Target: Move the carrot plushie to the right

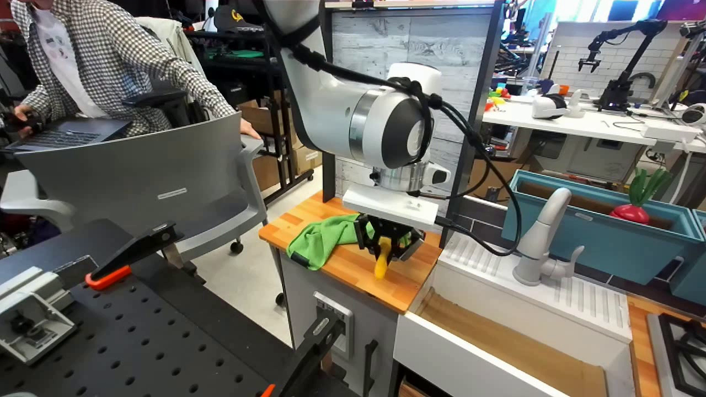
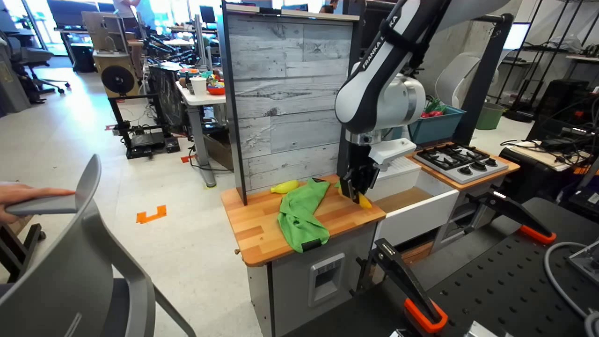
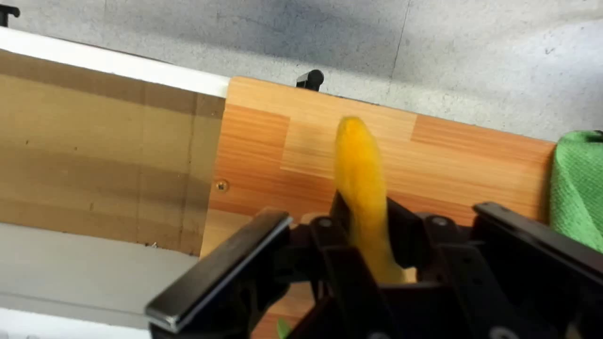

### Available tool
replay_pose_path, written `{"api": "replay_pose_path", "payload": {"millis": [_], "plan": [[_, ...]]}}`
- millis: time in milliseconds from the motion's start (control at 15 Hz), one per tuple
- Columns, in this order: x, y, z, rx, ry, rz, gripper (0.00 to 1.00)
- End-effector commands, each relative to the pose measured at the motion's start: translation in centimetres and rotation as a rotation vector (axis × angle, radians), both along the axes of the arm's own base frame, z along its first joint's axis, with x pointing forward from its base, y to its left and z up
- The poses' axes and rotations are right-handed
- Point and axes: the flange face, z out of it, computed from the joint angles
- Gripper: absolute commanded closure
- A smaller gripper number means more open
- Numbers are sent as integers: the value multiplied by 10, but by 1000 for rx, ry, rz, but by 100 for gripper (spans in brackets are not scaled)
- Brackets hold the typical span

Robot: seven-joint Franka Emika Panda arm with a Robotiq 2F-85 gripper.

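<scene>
The carrot plushie is yellow-orange and long, and shows in both exterior views [image 1: 381,263] [image 2: 365,201] and in the wrist view [image 3: 360,165]. My gripper [image 3: 368,214] has its fingers closed on both sides of the carrot's middle. In the exterior views the gripper [image 1: 384,242] [image 2: 358,186] is low over the wooden countertop [image 2: 248,234], near its sink end. The carrot's tip sticks out toward the counter's front edge. A bit of its green top shows at the bottom of the wrist view. I cannot tell whether the carrot touches the wood.
A green cloth [image 2: 302,215] lies on the counter beside the gripper. A yellow plushie [image 2: 284,186] lies at the back by the grey wood-look panel [image 2: 290,93]. The sink [image 1: 496,336] with a grey faucet [image 1: 543,237] adjoins the counter. A blue planter [image 1: 595,231] stands behind it.
</scene>
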Motion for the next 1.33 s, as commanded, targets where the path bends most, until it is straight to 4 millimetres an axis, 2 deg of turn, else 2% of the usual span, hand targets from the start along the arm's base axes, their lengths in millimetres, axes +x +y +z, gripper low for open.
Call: {"api": "replay_pose_path", "payload": {"millis": [0,133,200,267,533,800,1067,1267], "plan": [[17,-6,-25,24,63,-14,97],[21,-8,-30,19,83,-18,97],[23,-8,-32,18,91,-19,62],[25,-7,-33,14,96,-20,61],[32,-1,-31,5,99,-19,33],[30,10,-20,-8,82,-2,3],[21,24,3,-11,38,9,0],[13,38,30,-6,-35,0,0]]}}
